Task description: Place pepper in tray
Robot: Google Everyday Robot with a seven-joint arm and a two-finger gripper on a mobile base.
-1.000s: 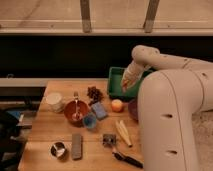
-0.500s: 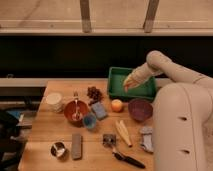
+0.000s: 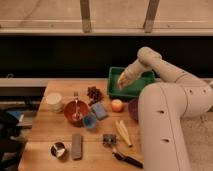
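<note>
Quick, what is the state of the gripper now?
Gripper: over the left part of the green tray; open or closed cannot be told.

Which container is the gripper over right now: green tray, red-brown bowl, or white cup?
The green tray at the table's back right. The gripper hangs over its left part; the red-brown bowl and white cup sit further left, nearer the front.

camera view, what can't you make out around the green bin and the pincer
- Pincer, camera view: hangs over the green rectangular plastic tray's left end; its tip is a blur.
- Slim red-orange chili pepper: only faintly visible, seemingly gripped.
- Tray's right part: partly covered by the white arm.
- Purple bowl: mostly behind the arm.
</note>
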